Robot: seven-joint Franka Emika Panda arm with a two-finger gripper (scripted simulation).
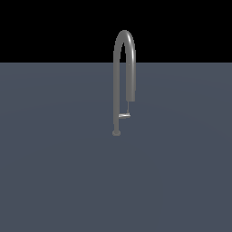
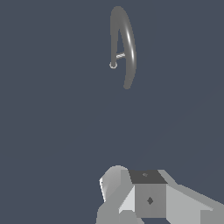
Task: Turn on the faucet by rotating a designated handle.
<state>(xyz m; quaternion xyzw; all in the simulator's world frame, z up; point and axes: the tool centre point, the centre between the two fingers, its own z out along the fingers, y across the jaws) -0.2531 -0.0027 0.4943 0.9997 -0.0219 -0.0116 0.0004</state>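
Faucet stands alone on a flat blue-grey floor in the exterior view, just above the middle of the picture, its arch rising past the floor's far edge into black. Its small round foot rests on the floor, and the spout end hangs down on the exterior view's right of the stem. Low on the stem the handle sticks out level toward the exterior view's right, under the spout end. No arm shows here. In the wrist view the faucet is seen from above, well apart from the camera, with the handle a pale stub beside the foot. Grey blocks of the gripper fill the near edge; its fingertips are hidden, so I cannot tell how the jaws stand.
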